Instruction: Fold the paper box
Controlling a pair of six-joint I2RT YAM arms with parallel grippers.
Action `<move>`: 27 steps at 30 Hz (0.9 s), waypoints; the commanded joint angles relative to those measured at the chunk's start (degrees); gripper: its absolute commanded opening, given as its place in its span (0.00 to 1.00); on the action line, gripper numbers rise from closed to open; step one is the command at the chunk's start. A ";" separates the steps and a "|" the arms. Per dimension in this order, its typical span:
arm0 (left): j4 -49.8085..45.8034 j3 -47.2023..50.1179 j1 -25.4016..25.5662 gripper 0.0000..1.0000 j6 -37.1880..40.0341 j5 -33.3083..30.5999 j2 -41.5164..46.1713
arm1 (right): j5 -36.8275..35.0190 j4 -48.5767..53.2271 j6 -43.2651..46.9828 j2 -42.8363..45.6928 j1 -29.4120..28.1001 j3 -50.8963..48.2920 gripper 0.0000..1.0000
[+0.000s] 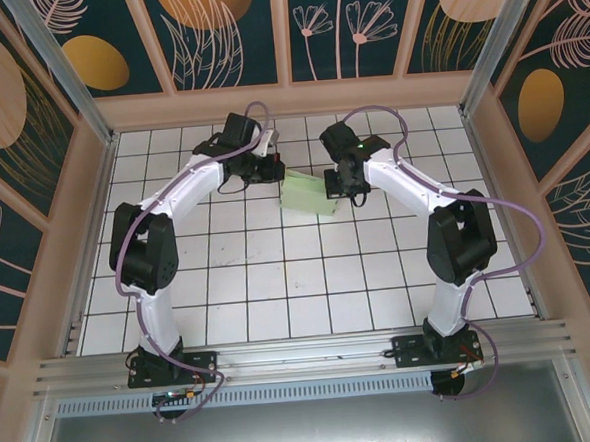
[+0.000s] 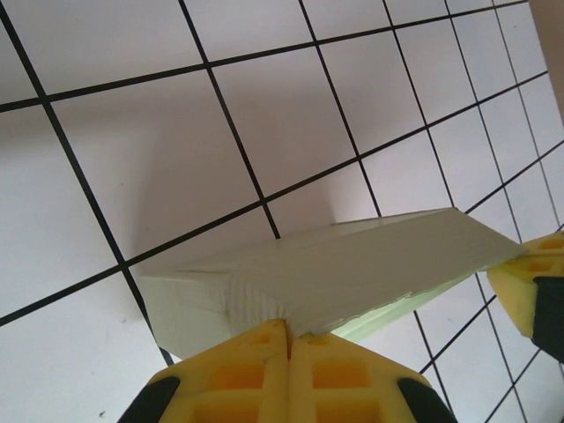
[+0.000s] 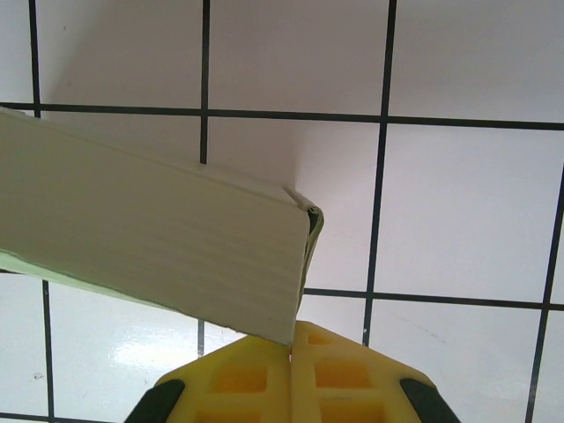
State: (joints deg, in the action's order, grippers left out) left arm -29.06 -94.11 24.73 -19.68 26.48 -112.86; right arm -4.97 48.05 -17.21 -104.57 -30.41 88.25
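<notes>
Paper box (image 1: 306,194), pale green and not folded flat, is being held between the two arms over the far half of the white gridded tabletop (image 1: 248,274), apparently raised just off the tiles. Left fingers (image 2: 238,374) are pressing together on the lower edge of one end. Right fingers (image 3: 238,374) are pinching the bottom corner of the opposite end. One long face is tilting upward, and the card is casting a soft shadow on the squares beneath.
</notes>
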 commanded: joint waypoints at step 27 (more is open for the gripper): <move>-3.30 -5.60 -3.28 0.00 -8.05 14.89 -5.44 | -2.67 1.44 1.74 -2.01 -0.61 1.98 0.00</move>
State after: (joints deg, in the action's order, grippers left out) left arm -31.99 -97.73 21.67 -25.80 37.56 -117.43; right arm -6.66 48.23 -16.53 -105.69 -30.48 89.62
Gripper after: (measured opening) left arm 0.041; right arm 0.047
